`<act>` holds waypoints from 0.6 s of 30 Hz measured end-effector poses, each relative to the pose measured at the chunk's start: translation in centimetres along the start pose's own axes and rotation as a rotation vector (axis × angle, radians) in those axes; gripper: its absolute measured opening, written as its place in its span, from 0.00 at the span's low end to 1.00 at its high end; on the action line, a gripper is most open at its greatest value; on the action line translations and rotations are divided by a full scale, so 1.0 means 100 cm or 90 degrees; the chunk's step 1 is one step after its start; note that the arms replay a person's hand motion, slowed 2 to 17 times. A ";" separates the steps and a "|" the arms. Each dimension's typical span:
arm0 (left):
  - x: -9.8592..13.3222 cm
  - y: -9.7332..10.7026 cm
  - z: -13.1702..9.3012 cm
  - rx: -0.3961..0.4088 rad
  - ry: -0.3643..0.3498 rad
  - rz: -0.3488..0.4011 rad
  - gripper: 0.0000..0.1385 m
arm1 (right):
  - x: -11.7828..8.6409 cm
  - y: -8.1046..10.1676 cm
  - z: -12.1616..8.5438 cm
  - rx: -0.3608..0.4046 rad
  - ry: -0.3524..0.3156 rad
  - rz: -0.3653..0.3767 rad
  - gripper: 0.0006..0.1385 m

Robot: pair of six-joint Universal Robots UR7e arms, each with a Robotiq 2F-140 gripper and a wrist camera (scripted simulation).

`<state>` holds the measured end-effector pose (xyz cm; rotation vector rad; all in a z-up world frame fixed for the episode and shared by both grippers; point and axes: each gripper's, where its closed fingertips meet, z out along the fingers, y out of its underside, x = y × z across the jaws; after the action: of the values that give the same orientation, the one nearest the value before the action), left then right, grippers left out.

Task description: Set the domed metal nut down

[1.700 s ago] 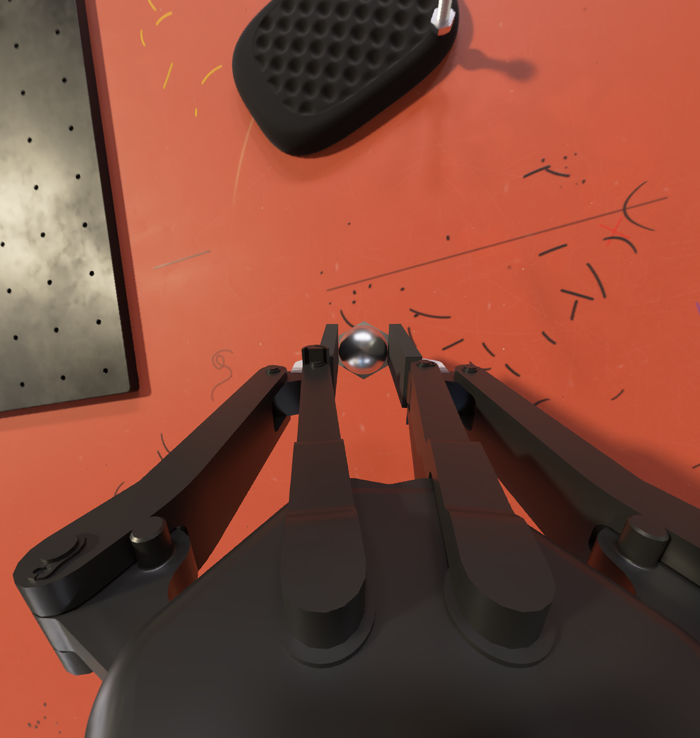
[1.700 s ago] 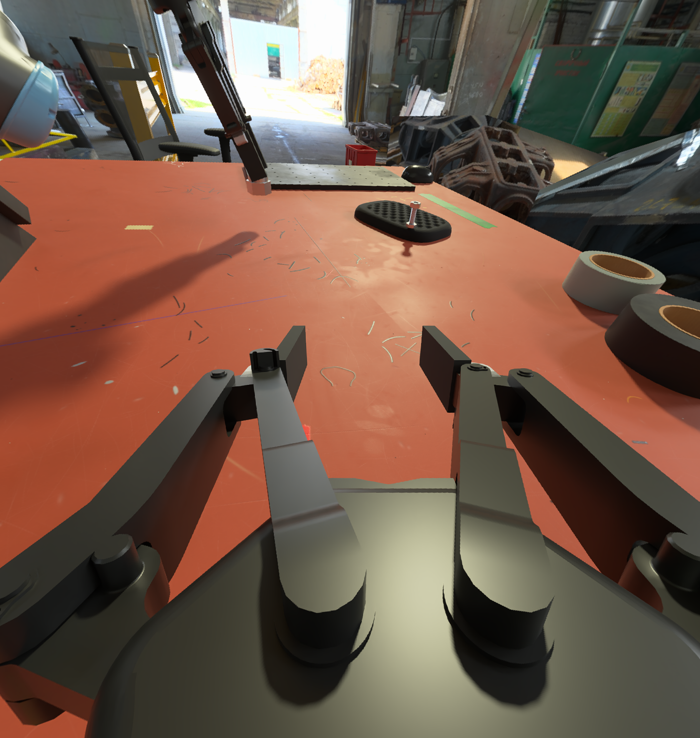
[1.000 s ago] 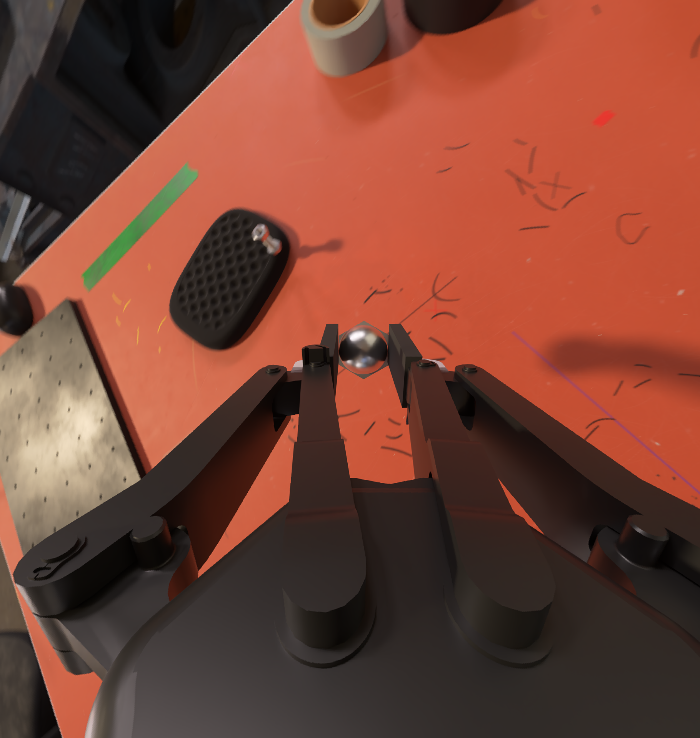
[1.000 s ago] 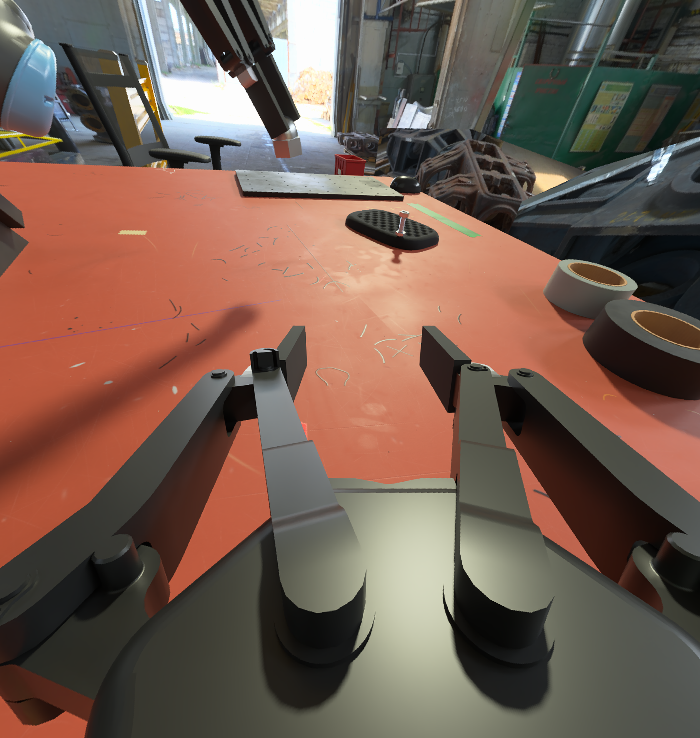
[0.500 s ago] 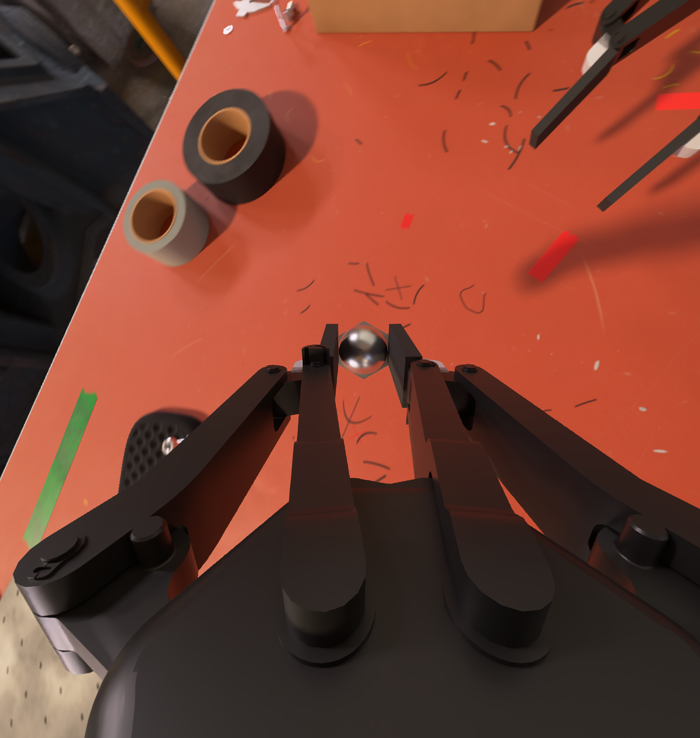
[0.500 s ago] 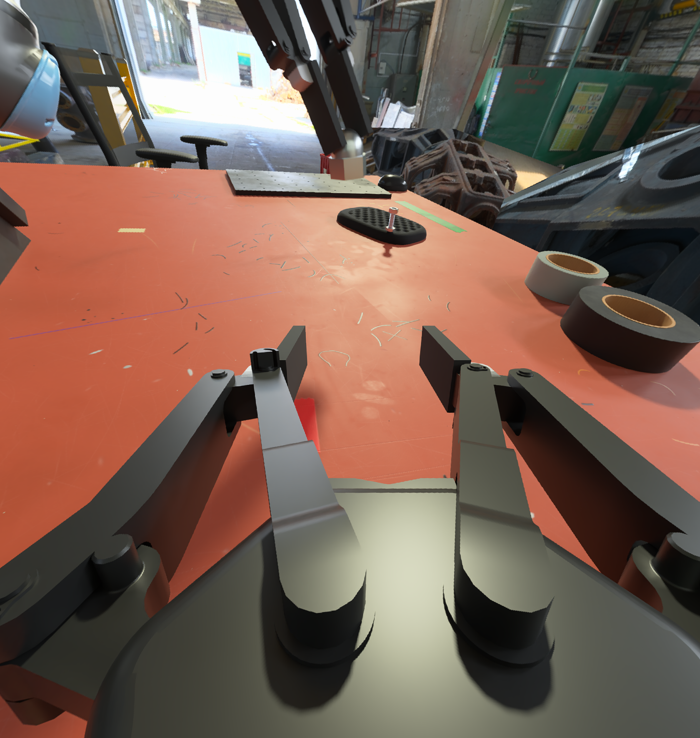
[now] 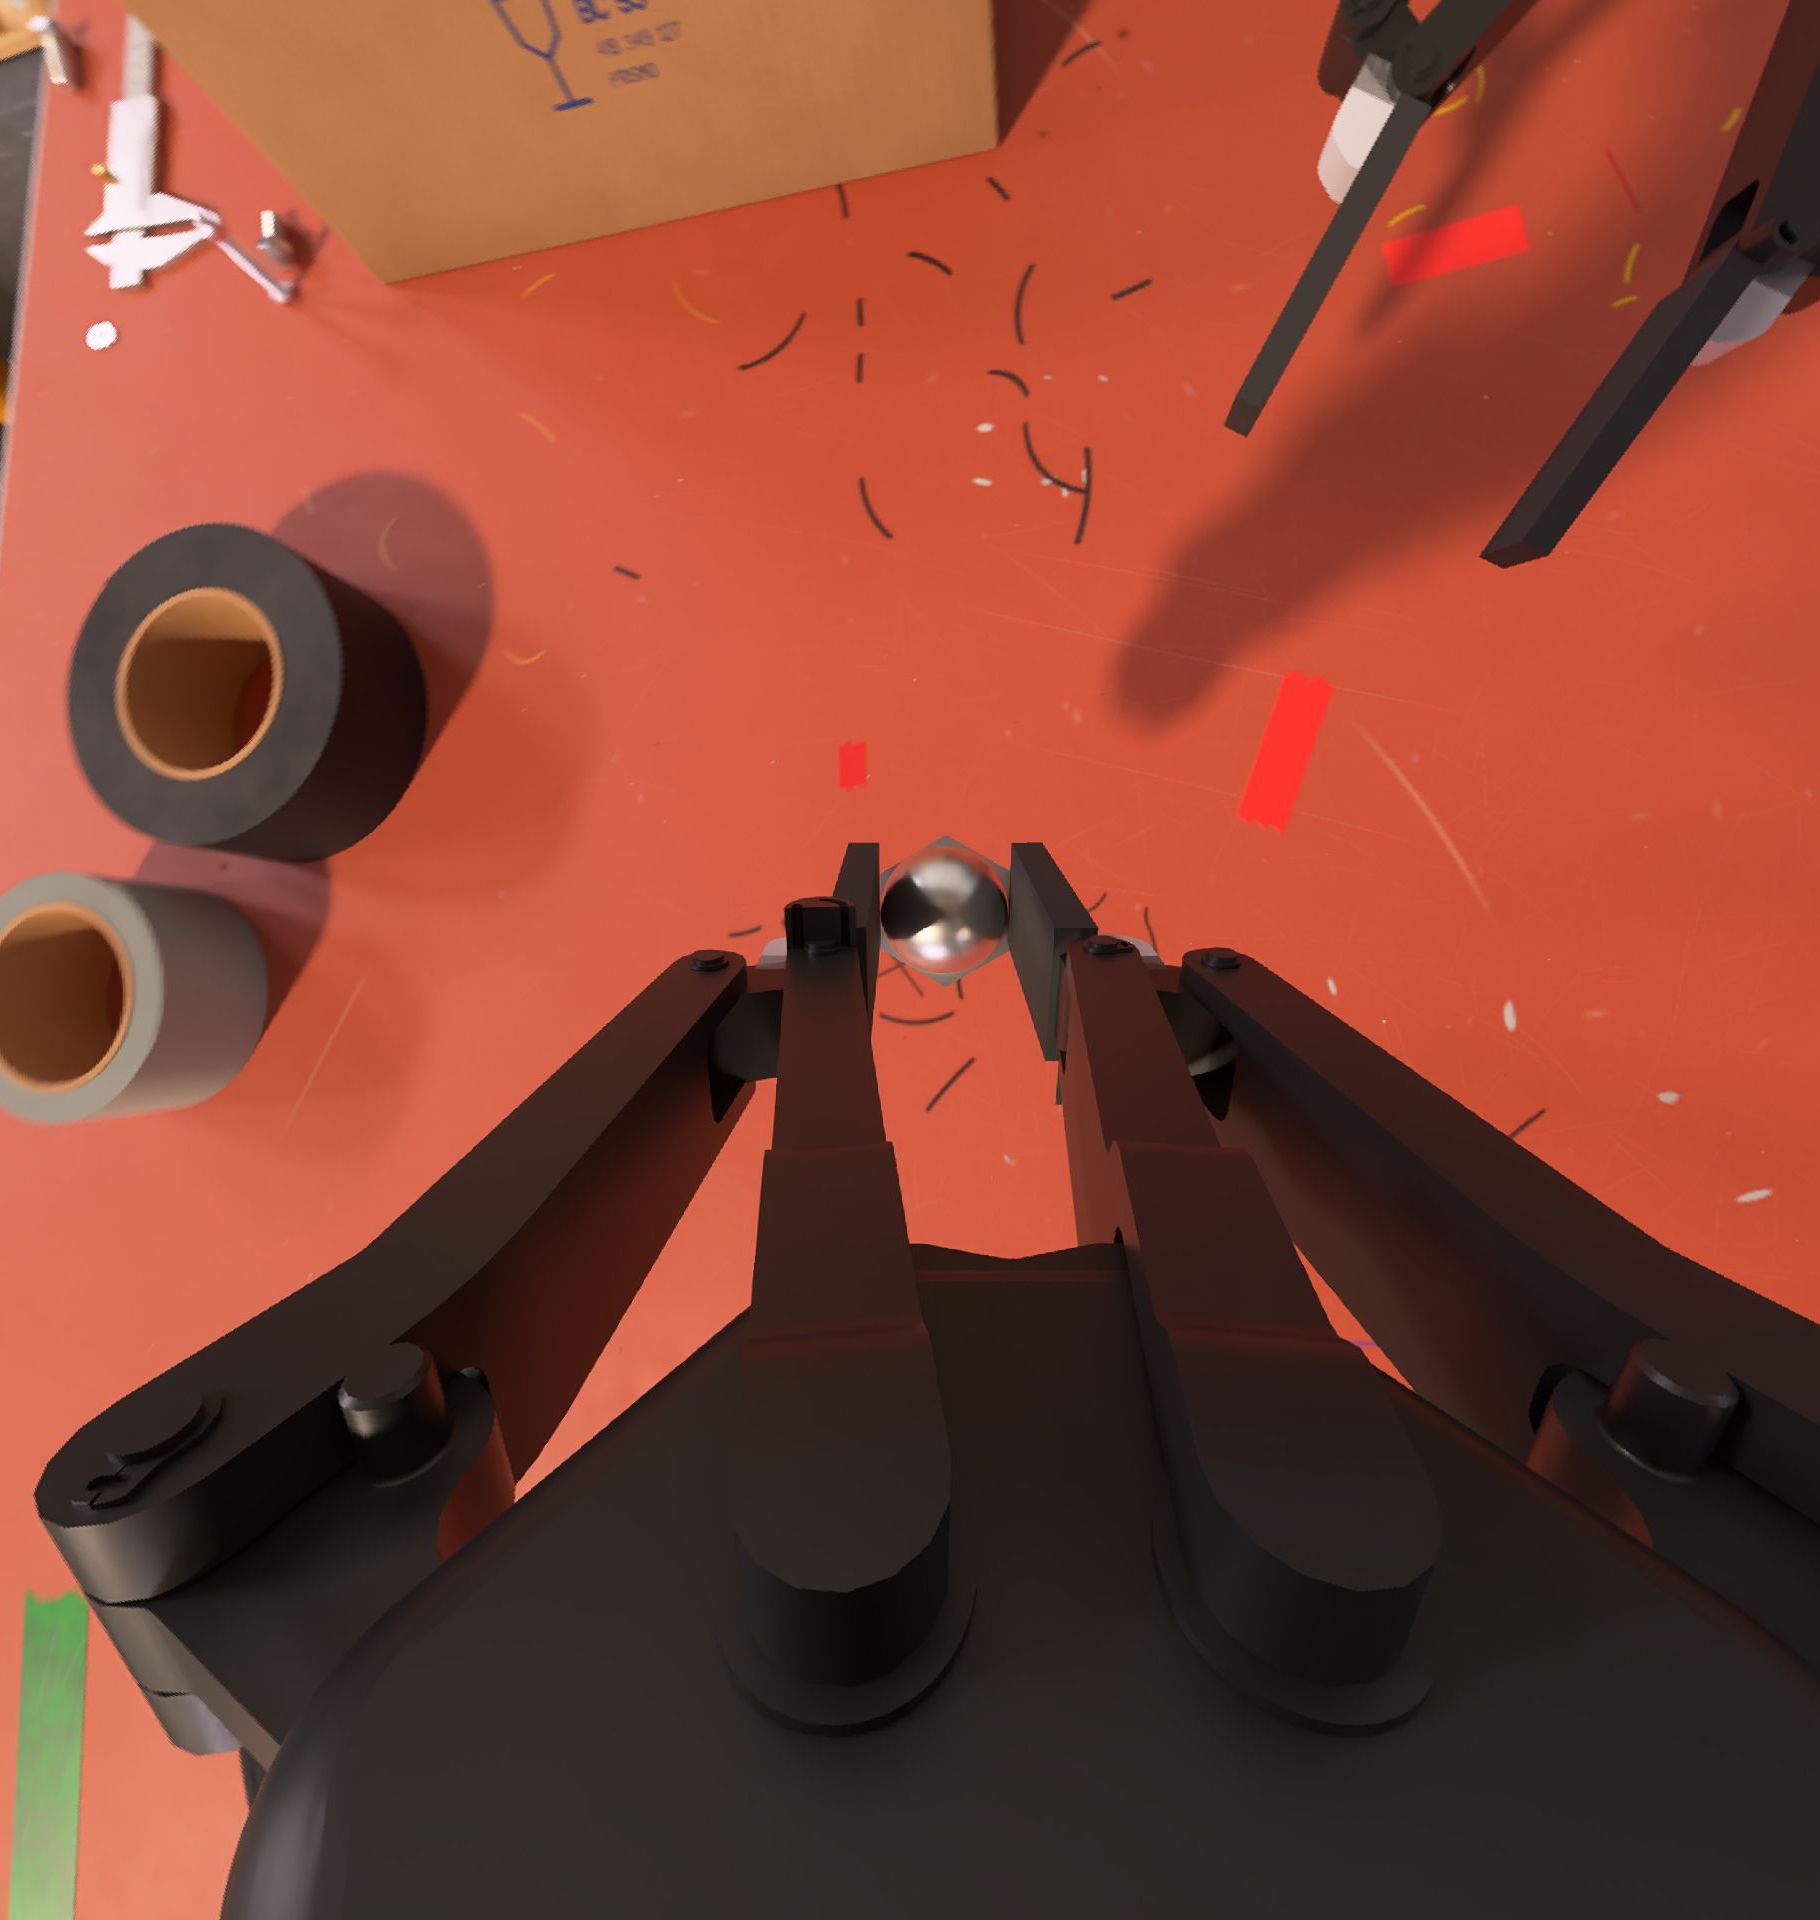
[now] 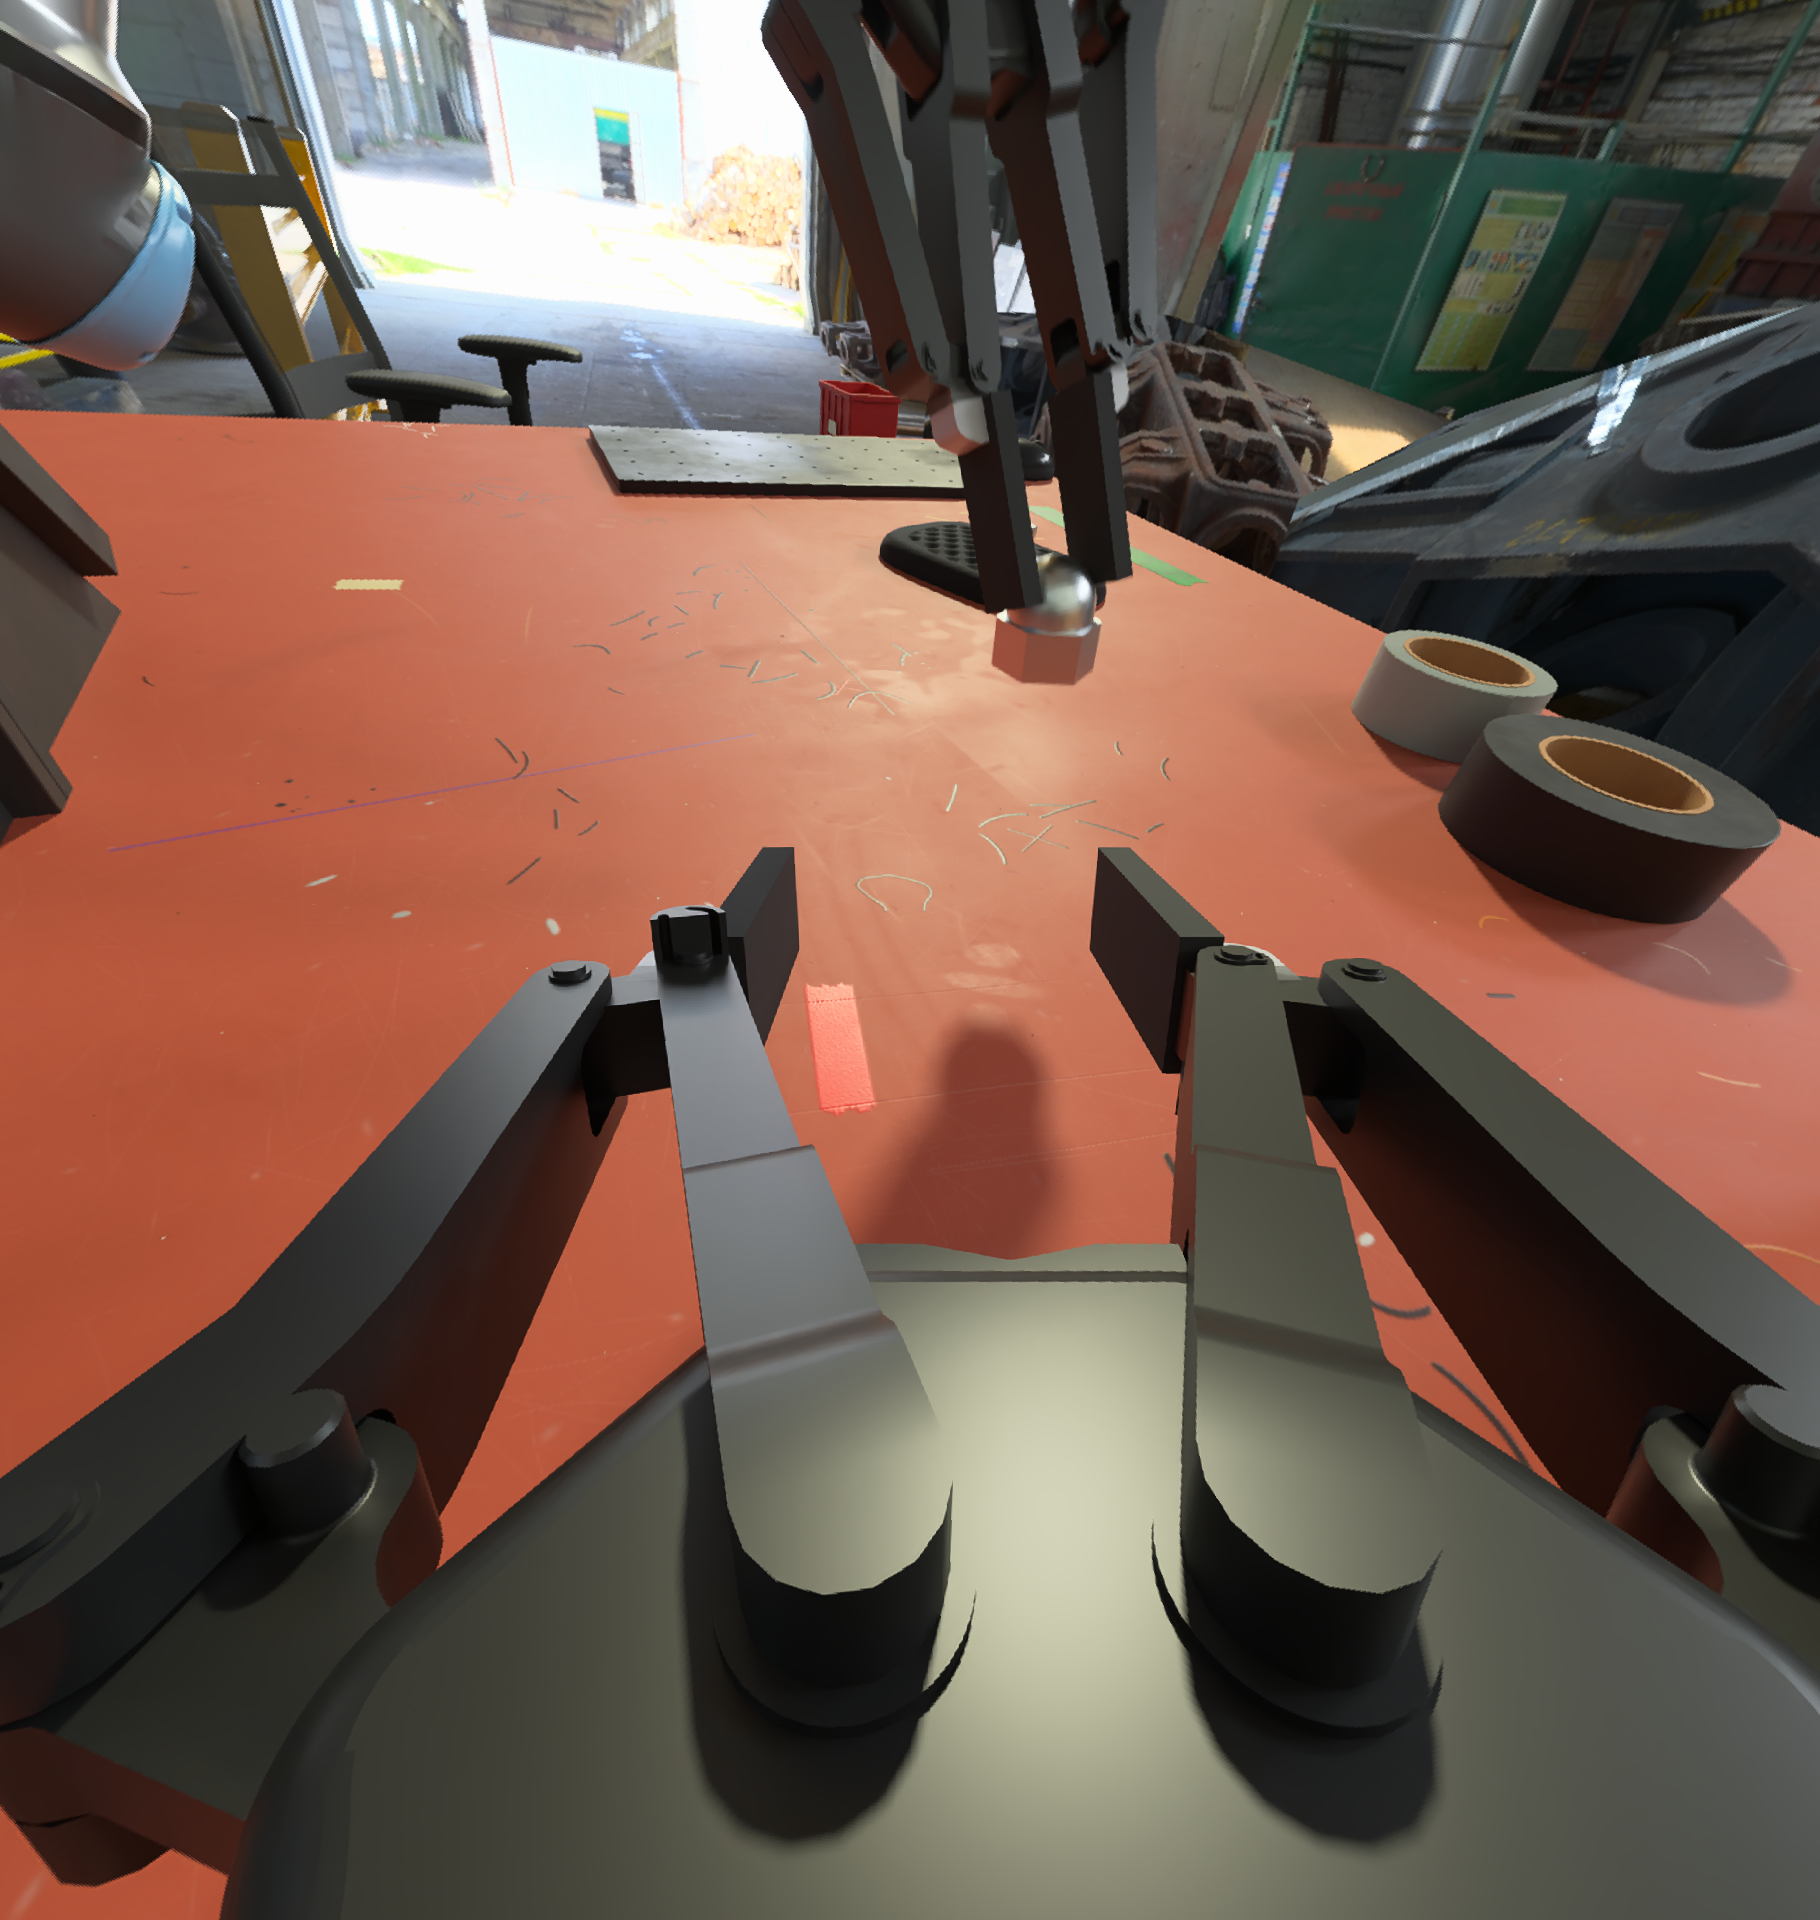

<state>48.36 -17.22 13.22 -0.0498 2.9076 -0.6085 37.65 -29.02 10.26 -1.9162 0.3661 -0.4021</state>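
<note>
My left gripper [image 7: 942,904] is shut on the domed metal nut [image 7: 942,906], a shiny dome on a hexagonal base, held well above the red table. In the right wrist view the same nut [image 8: 1046,629] hangs in the air between the left gripper's fingers [image 8: 1005,520], dome up, over the far middle of the table. My right gripper [image 8: 942,914] is open and empty, low over the table. Its fingers [image 7: 1321,270] also show at the top right of the left wrist view.
A black tape roll [image 7: 231,686] and a grey tape roll [image 7: 95,997] stand near the table's edge. A cardboard box [image 7: 594,114] stands beyond. A perforated metal plate [image 8: 781,457] and a black rubber pad [image 8: 932,551] lie at the far side. Red tape strips [image 7: 1285,748] mark the table.
My left gripper has swung with the nut away from the rubber pad and plate, towards the tape rolls and the right gripper. The right gripper stays open, almost in place.
</note>
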 end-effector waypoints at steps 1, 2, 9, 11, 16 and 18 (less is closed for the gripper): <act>0.002 -0.002 0.006 0.000 0.011 0.008 0.24 | 0.000 0.001 -0.001 -0.001 0.000 0.001 0.54; 0.003 -0.005 0.011 0.001 0.022 0.016 0.24 | -0.001 0.002 -0.003 -0.003 0.001 0.002 0.54; 0.012 -0.012 0.046 -0.006 0.072 0.047 0.24 | -0.001 0.012 -0.008 -0.016 0.004 0.011 0.54; 0.013 -0.014 0.054 -0.010 0.077 0.054 0.24 | -0.001 0.015 -0.009 -0.019 0.003 0.016 0.55; 0.017 -0.014 0.070 -0.028 0.085 0.065 0.24 | -0.001 0.021 -0.009 -0.025 0.002 0.025 0.55; 0.018 -0.014 0.075 -0.032 0.087 0.070 0.24 | -0.001 0.023 -0.009 -0.025 0.001 0.028 0.55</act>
<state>47.84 -21.61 6.69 0.1503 3.0327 -0.5402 37.06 -30.58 8.43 -1.9433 0.4194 -0.3703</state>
